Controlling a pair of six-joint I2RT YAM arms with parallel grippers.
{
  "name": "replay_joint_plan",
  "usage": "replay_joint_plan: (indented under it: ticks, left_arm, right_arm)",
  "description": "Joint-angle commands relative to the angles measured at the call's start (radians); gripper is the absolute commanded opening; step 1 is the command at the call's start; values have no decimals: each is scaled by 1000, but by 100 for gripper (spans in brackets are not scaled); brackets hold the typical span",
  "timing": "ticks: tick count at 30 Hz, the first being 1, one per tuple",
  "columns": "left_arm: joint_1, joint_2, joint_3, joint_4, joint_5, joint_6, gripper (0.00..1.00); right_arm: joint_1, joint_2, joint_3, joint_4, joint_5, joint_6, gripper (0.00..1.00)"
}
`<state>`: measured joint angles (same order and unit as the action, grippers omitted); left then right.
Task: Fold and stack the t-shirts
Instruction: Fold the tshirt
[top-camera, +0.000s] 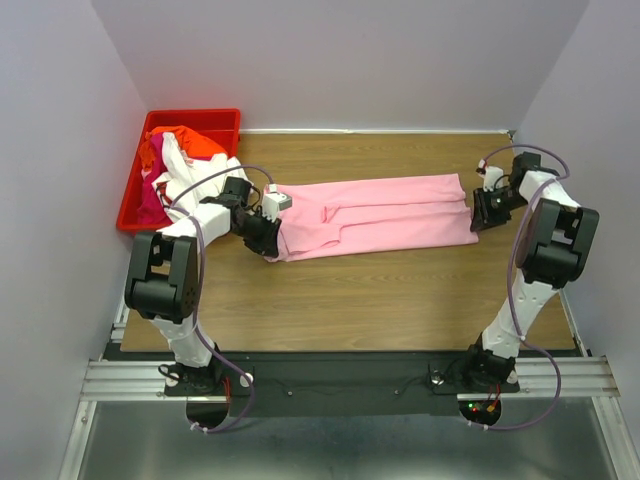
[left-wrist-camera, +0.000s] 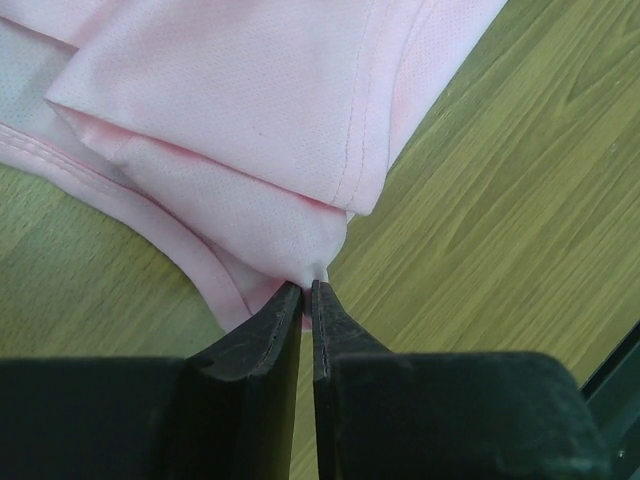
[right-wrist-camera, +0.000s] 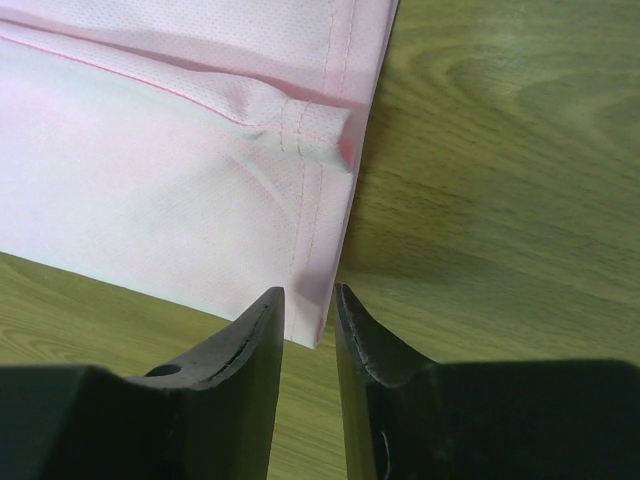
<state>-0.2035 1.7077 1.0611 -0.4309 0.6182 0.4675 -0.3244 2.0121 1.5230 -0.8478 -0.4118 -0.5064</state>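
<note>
A red bin (top-camera: 205, 115) sits at the wooden table's (top-camera: 380, 300) far-left corner.

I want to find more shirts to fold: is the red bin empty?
No, the red bin holds a heap of white, orange-red and magenta t-shirts.

Lying flat across the table (top-camera: 380, 300), stretched left to right and folded lengthwise into a long band: the light pink t-shirt (top-camera: 375, 215). Sitting crumpled together in the red bin (top-camera: 215, 118) at far left: white t-shirt (top-camera: 182, 172), orange-red t-shirt (top-camera: 200, 145), magenta t-shirt (top-camera: 150, 206).
</note>
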Motion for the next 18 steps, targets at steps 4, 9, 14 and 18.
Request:
replay_joint_plan:
  ticks: [4,9,14,18]
  left_arm:
    - [-2,-6,34,4,29,-9,22]
    - [-2,3,36,9,31,-10,24]
    - [-2,3,37,15,38,-17,17]
    - [-2,-25,36,-2,34,-9,0]
  right_arm:
    - [-7,31,37,-33,-9,2,37]
    - [-8,40,43,-37,-10,9,39]
    - [-8,39,49,-43,-7,6,20]
    - [-18,21,54,-51,2,0,1]
